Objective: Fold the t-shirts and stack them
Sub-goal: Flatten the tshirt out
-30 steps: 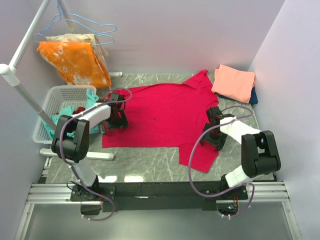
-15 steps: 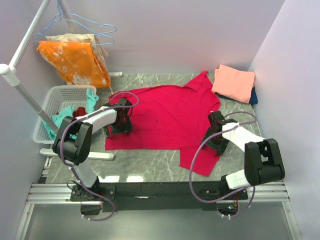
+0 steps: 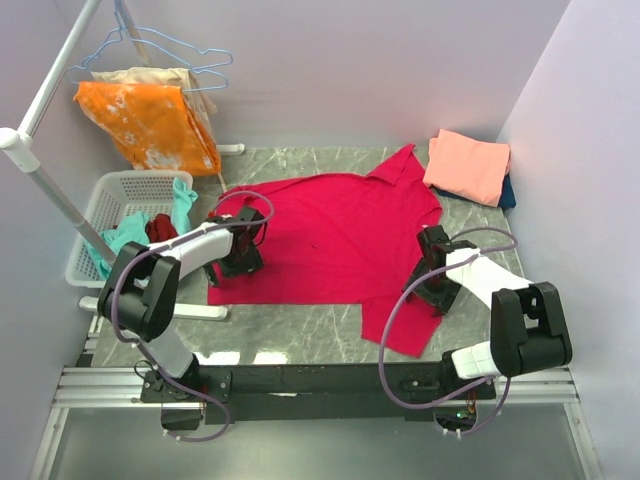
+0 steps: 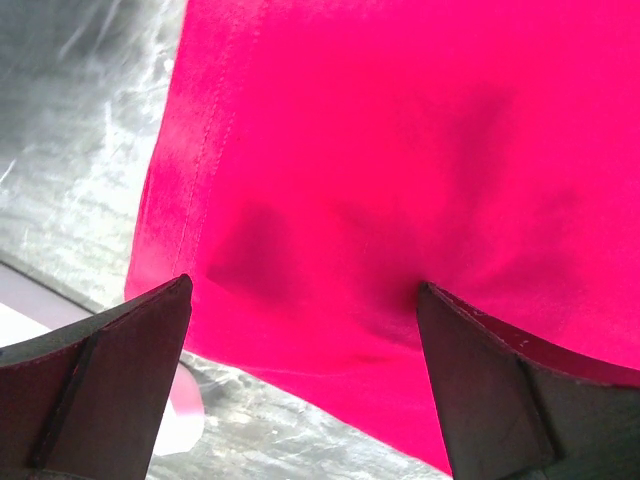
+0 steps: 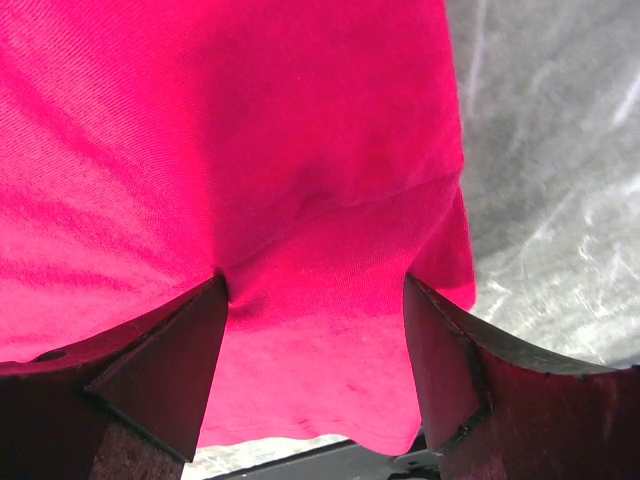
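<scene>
The crimson-red t-shirt (image 3: pixel 330 235) lies spread out in the middle of the table (image 3: pixel 300 335). It is a soft, matt knit. One pointed part reaches toward the far edge, and one flap hangs down toward the near edge on the right side. In the far right corner the salmon-pink t-shirt (image 3: pixel 467 165) lies folded into a thick rectangle. It rests on the dark blue t-shirt (image 3: pixel 508 192), of which only a narrow strip shows.

The table top is grey stone with pale veins and a slight shine.

The left gripper (image 3: pixel 240 255) stands low over the left border of the red cloth, and the right gripper (image 3: pixel 435 285) over its right border. From above, the jaws cannot be read. The wrist views show them: the left gripper (image 4: pixel 305 290) has its dark fingers spread wide, with a stitched hem and a shallow dent in the cloth between them. The right gripper (image 5: pixel 315 283) is also wide apart, with a curved wrinkle running across the cloth between its fingers. Neither one clamps the cloth.

Beyond the left edge stands a white plastic basket (image 3: pixel 100 200) with a lattice wall. Behind it an orange white-blotched cloth (image 3: pixel 150 125) hangs from a rack.
</scene>
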`<act>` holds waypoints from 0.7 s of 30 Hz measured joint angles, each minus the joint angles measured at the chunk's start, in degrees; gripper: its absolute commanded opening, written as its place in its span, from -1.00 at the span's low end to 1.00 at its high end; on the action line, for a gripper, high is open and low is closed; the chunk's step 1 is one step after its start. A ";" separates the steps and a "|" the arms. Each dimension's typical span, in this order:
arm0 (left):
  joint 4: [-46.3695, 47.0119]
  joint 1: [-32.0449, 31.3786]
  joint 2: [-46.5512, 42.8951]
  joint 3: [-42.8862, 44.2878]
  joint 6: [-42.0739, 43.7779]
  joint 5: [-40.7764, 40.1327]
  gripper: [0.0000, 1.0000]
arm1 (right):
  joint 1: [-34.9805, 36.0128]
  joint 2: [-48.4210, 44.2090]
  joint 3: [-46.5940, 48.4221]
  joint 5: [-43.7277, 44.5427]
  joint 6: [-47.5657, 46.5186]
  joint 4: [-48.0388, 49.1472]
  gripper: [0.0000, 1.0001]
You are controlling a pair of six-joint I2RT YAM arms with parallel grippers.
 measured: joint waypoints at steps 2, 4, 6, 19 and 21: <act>-0.07 0.00 -0.76 -0.94 -1.03 -0.48 0.99 | -0.26 -0.13 0.00 0.42 0.33 -0.92 0.50; -0.35 0.00 -1.33 -1.51 -1.66 -0.72 0.99 | -0.68 -0.26 0.00 0.79 0.74 -1.70 0.48; -0.68 0.00 -1.64 -1.77 -2.21 -0.83 0.99 | -1.05 -0.50 0.00 0.98 1.44 -2.43 0.45; -15.56 0.44 -2.51 10.16 -2.14 -4.66 0.99 | -1.49 -14.25 10.75 6.01 5.75 -11.67 0.47; -14.84 0.98 -2.49 16.39 -1.31 -4.94 0.99 | -1.49 -14.45 16.26 6.51 5.44 -11.28 0.47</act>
